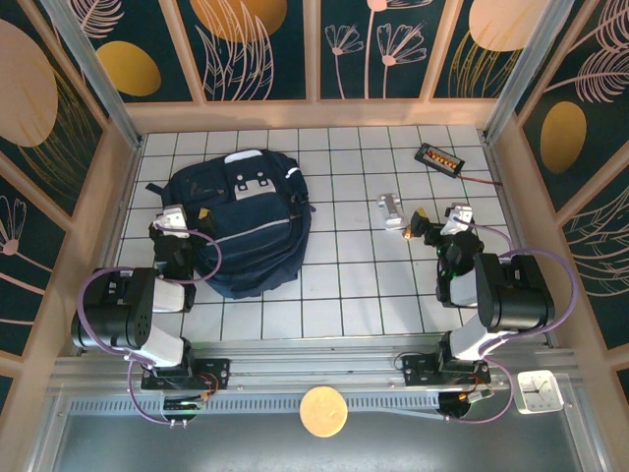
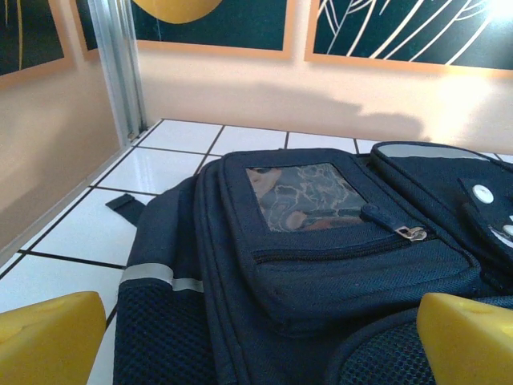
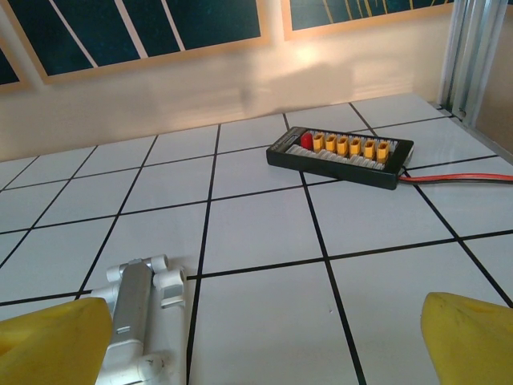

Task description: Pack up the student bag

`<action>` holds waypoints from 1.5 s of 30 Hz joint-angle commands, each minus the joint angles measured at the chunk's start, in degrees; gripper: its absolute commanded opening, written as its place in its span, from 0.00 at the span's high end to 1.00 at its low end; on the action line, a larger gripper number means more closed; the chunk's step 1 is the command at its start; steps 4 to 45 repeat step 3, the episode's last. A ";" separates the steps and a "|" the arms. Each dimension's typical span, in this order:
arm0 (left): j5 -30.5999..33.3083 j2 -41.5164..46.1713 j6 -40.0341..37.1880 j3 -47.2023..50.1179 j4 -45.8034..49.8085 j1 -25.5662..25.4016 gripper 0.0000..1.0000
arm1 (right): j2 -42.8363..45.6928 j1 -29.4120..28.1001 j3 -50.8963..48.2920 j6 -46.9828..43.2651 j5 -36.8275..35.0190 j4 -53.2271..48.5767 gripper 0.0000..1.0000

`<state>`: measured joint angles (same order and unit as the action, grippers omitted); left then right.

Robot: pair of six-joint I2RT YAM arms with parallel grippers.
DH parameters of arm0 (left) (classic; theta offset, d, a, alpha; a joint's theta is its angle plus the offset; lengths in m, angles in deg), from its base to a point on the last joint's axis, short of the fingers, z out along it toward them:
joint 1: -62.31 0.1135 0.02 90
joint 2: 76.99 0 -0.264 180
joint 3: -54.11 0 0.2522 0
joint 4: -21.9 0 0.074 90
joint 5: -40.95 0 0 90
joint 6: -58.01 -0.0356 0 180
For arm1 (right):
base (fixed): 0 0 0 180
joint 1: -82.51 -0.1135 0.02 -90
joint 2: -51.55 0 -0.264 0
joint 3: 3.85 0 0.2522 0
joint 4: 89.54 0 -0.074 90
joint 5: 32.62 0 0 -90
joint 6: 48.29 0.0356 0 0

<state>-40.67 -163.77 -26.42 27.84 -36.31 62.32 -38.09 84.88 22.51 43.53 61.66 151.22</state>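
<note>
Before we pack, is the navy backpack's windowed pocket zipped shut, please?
Shut: on the navy-blue fabric backpack, the pocket zipper runs closed to its pull.

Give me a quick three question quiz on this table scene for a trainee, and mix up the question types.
1. True or false: the left end effector is open, with the student bag right in front of it.
2. On which arm's side of the table does the black connector board lie?
3. What lies closest to the right end effector? A) white plastic part B) black connector board C) student bag

Key: 1 true; 2 the right arm's side; 3 A.
</note>
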 commanded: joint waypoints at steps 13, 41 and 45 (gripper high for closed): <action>0.32 0.03 0.36 0.37 -3.35 0.38 0.01 | 0.06 -0.01 0.16 -1.12 -1.20 1.28 0.01; 0.32 0.03 0.36 0.37 -3.35 0.38 0.01 | 0.06 -0.01 0.16 -1.12 -1.20 1.28 0.01; 0.32 0.03 0.36 0.37 -3.35 0.38 0.01 | 0.06 -0.01 0.16 -1.12 -1.20 1.28 0.01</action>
